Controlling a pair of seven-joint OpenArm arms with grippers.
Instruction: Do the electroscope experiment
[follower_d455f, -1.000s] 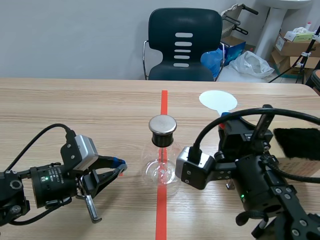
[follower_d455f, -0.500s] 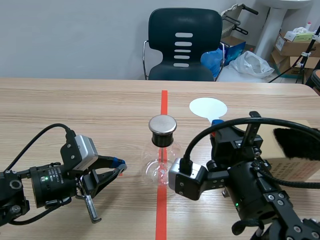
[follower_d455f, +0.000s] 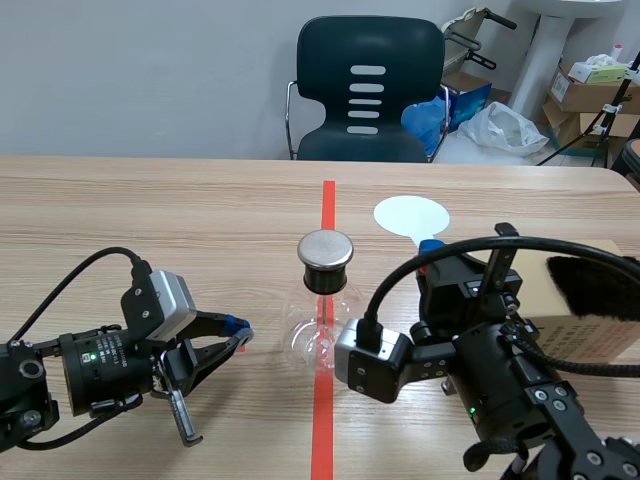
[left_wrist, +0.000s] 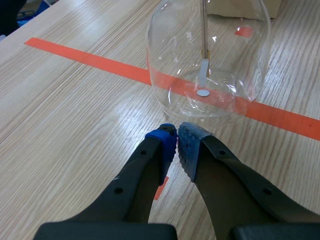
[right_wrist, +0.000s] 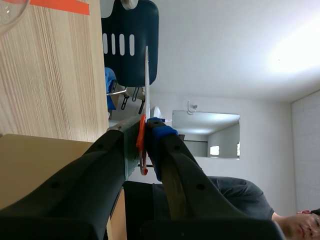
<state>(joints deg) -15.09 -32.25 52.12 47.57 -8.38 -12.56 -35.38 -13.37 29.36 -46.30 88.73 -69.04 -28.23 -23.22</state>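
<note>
The scene camera sits between the arms, facing 12 o'clock across the table (follower_d455f: 150, 210) toward the chair (follower_d455f: 368, 90). The left wrist camera peers down close at the flask (left_wrist: 170, 65), which the scene view also shows. The right wrist camera, rolled sideways, shares the chair and paddle (right_wrist: 141, 132).

From the scene camera I can't make out the right gripper's (follower_d455f: 431, 248) fingers. The right arm (follower_d455f: 500, 385) covers them, along with the handle of the white disc paddle (follower_d455f: 410, 215). It also hides the near right side of the glass flask (follower_d455f: 312, 335). My left wrist view cuts off the flask's neck and cap. The right wrist view shows the paddle edge-on, as a thin line only. The black furry cloth (follower_d455f: 600, 285) runs off the right edge and covers part of the cardboard box (follower_d455f: 590, 340).
</note>
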